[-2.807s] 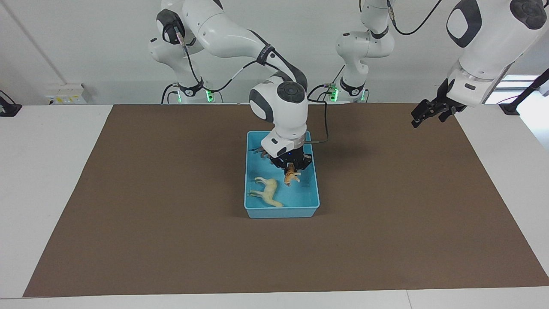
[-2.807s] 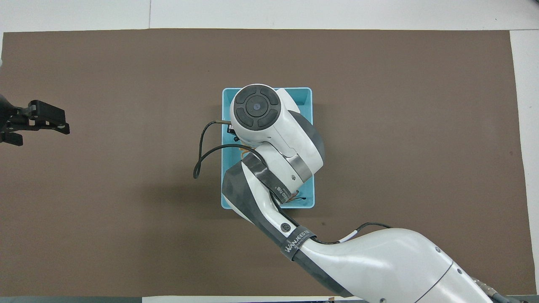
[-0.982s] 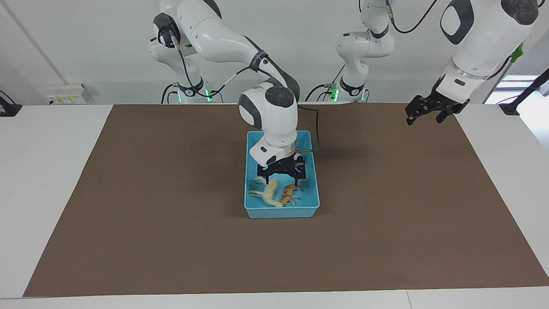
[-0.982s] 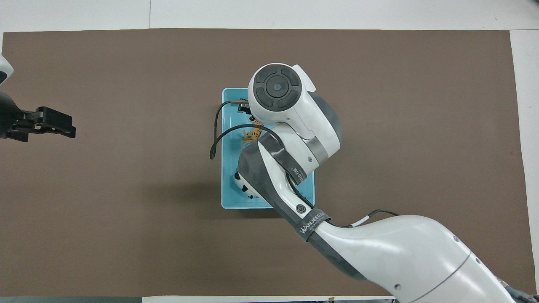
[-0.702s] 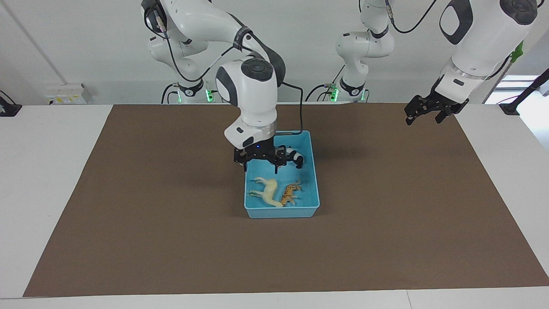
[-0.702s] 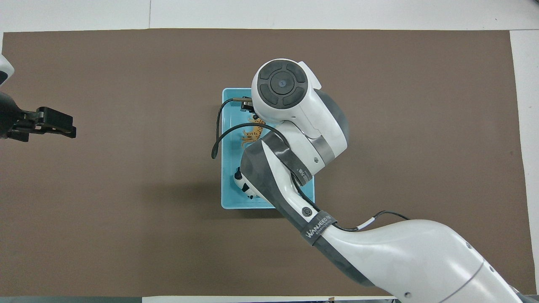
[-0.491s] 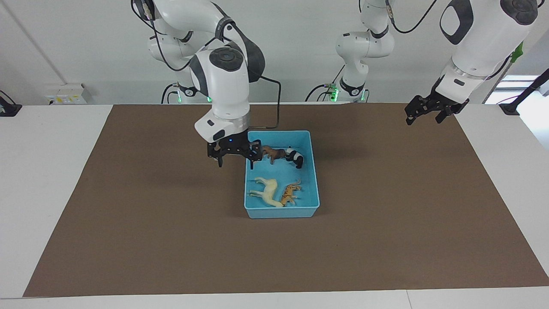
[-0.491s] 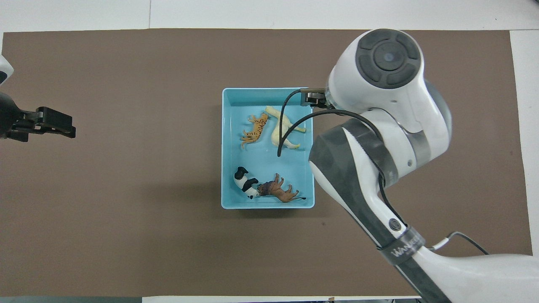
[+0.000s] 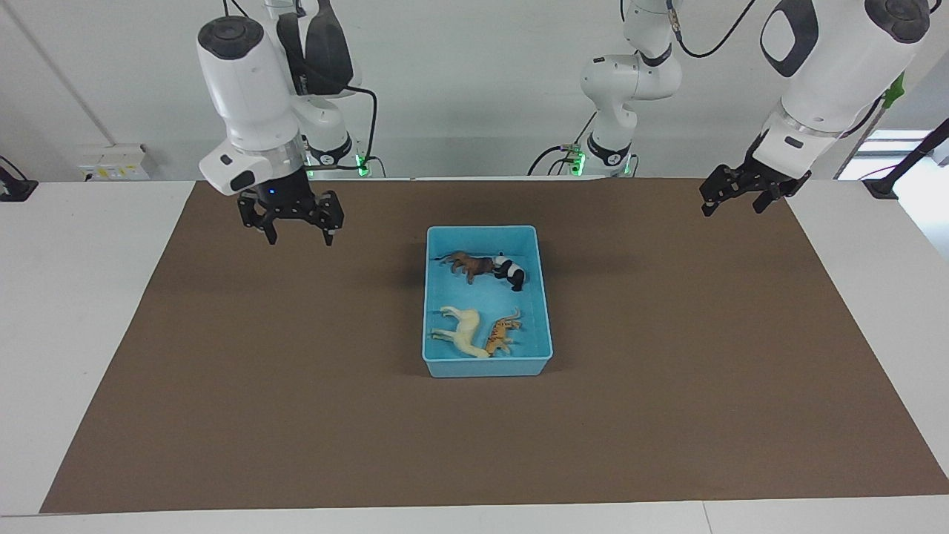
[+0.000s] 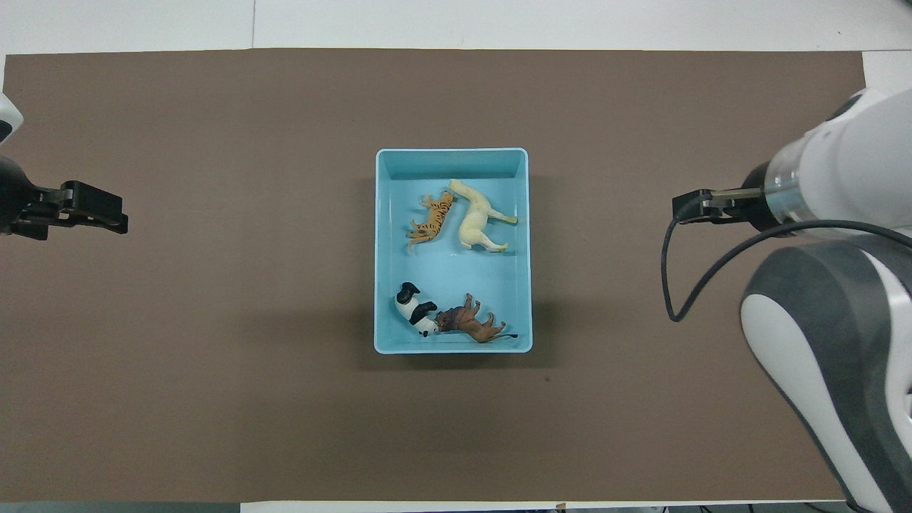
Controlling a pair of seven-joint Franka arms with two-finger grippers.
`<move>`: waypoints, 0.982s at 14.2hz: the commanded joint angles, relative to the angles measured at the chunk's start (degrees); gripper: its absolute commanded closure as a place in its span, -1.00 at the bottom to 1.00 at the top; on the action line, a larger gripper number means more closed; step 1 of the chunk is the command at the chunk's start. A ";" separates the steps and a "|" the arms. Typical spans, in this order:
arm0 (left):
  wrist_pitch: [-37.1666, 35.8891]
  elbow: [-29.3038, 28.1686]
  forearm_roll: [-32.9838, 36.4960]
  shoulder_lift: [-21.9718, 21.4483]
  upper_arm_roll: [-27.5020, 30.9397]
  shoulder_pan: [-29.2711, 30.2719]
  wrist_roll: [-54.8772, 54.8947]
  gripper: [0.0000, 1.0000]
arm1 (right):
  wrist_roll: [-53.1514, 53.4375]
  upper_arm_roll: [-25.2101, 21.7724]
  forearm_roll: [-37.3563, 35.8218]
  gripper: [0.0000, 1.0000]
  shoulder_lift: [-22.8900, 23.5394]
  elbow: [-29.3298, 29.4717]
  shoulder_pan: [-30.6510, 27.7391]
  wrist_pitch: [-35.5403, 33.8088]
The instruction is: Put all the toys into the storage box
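All four toys lie in the box, which sits mid-mat; the horse and tiger rest side by side in the half farther from the robots, the panda and lion touch head to head in the nearer half; no toy shows on the mat, so the job looks done to me.

The toys look like hard moulded plastic; light, stiff, a little slick, not fragile; legs and tails are thin and would slip or twist in a pinch, so I would take each across the trunk, fingers straddling the flanks; the panda and lion lie so close that a grab at one may nudge the other. The box seems light and rigid with a rolled rim; the rim or a long wall is the place to hold it, and it would likely slide if pushed.

The right gripper hangs above the mat toward the right arm's end, fingers spread, holding nothing; the left gripper waits over the mat's edge at the left arm's end, also open and empty.

The mat is brown, flat and matte, laid on a white table; plain white wall, cables and a socket plate stand at the robots' end.
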 commanded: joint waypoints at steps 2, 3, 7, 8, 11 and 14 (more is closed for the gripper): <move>-0.51 -0.40 0.84 -0.67 0.46 -0.67 0.26 -1.00 | -6.57 0.29 1.11 -1.00 -5.59 1.00 -5.32 -4.15; -0.51 -0.40 0.84 -0.67 0.46 -0.67 0.26 -1.00 | -7.80 -0.32 1.11 -1.00 -5.51 2.67 -6.81 -8.00; -0.51 -0.40 0.84 -0.67 0.46 -0.58 0.26 -1.00 | -9.31 -1.64 5.03 -1.00 -2.63 3.99 -10.95 -10.05; -0.51 -0.40 0.84 -0.67 0.46 -0.67 0.26 -1.00 | -9.31 -1.64 5.06 -1.00 -0.87 6.44 -11.13 -11.45; -0.42 -0.40 0.84 -0.67 0.46 -0.67 0.26 -1.00 | -11.67 -1.82 4.62 -1.00 2.40 10.16 -11.66 -13.75; -0.42 -0.40 0.84 -0.67 0.46 -0.67 0.17 -1.00 | -11.24 -1.82 4.36 -1.00 2.31 9.89 -12.01 -11.83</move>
